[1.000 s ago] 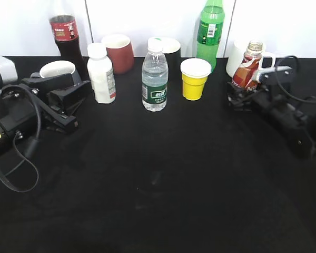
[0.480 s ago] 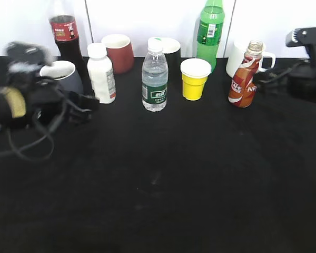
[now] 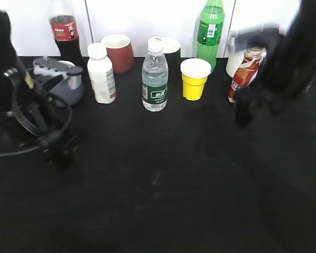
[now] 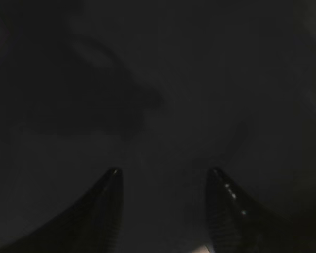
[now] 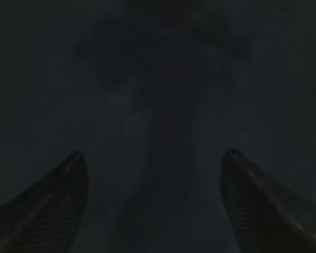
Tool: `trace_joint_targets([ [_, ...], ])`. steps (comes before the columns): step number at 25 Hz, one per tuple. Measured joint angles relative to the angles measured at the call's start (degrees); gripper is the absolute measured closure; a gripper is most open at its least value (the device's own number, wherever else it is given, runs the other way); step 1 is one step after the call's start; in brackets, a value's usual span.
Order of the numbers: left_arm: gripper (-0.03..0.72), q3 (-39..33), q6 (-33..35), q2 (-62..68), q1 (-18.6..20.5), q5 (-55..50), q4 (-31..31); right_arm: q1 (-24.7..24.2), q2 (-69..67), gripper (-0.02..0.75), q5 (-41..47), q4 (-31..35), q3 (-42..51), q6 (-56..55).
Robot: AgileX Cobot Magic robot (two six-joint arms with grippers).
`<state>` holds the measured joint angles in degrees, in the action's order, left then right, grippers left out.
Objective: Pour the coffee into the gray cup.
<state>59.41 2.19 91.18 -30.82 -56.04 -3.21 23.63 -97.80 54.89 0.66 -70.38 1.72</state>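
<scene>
A: We have a black tabletop (image 3: 163, 184) in front of a white wall (image 3: 142, 18), with a row of drinks along the far edge: a cola bottle (image 3: 65, 32), a white pill bottle (image 3: 101, 73), a maroon cup (image 3: 118, 51), a clear water bottle (image 3: 155, 75), a yellow cup (image 3: 195, 78), a green soda bottle (image 3: 210, 32) and a white mug (image 3: 235, 59).

B: And the gray cup (image 3: 67, 84) stands at the left end of that row, just beside the pill bottle, with a pale part of the left arm (image 3: 26, 89) crossing its rim. The coffee bottle (image 3: 244, 75) stands upright at the right end, touching nothing we can make out; the blurred right arm (image 3: 289, 58) partly covers it.

A: The exterior view gives us all of the objects, yet neither gripper shows clearly there. The wrist views give us the reverse: only dark cloth and fingertips.

B: In the left wrist view, the left gripper (image 4: 165, 179) has its two tips apart by a moderate gap, with bare table between them and nothing held.

A: The right gripper (image 5: 154, 163) is spread wider, and it is empty too. The picture is very dark, so the darker streak between its tips may be only a shadow on the cloth.
</scene>
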Motion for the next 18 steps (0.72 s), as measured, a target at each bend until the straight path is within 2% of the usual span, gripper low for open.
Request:
trace_joint_targets([
  [5,0.300,0.00,0.30,-11.86,0.00,-6.54,-1.23,0.00,12.53,0.150,12.52,0.38,-2.40,0.28],
  [8,0.300,-0.22,0.30,-22.67,0.00,-9.70,-5.57,0.00,25.14,0.150,14.30,0.49,-2.29,0.23],
  [10,0.300,-2.79,0.25,-31.26,-0.02,-9.98,-8.92,0.00,35.04,0.150,14.31,0.53,-0.62,0.17],
  [14,0.300,-11.69,0.03,-53.37,-0.09,-10.09,-8.99,0.00,56.19,0.150,14.56,0.24,8.76,-1.72],
  [16,0.300,-16.46,-0.50,-63.20,-0.09,-10.85,-6.42,0.00,65.71,0.150,14.57,-0.29,14.81,-2.80],
  [18,0.299,-20.69,-4.43,-70.71,-0.09,-11.89,-1.40,0.00,74.32,0.150,14.62,-0.66,21.84,-3.14],
])
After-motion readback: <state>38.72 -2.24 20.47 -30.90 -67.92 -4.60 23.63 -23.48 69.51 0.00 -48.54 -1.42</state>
